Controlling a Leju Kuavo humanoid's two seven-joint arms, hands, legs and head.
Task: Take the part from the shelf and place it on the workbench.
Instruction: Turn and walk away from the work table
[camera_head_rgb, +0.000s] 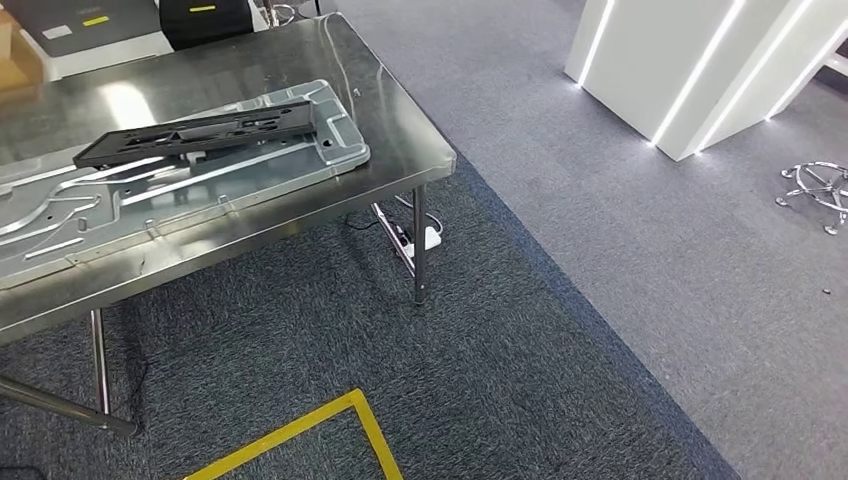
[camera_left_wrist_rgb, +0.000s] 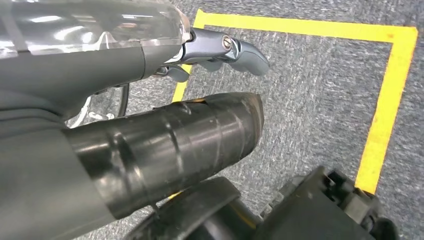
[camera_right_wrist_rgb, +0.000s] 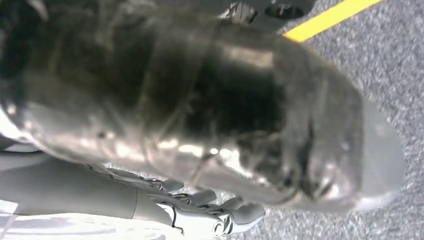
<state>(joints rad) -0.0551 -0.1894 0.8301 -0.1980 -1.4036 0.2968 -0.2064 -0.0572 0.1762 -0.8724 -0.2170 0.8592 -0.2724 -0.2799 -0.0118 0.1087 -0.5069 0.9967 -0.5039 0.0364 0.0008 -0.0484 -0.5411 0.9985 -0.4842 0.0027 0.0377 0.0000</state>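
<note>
Part lies on workbench; left hand, right hand hang empty, fingers loosely apart

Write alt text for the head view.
A black flat part lies on a stamped grey metal panel on a steel workbench, upper left. Dark carpet with a yellow tape corner lies below.

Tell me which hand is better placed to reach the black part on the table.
Left, probably: the part lies on the table toward that side. Left hand and right hand both hang empty.
</note>
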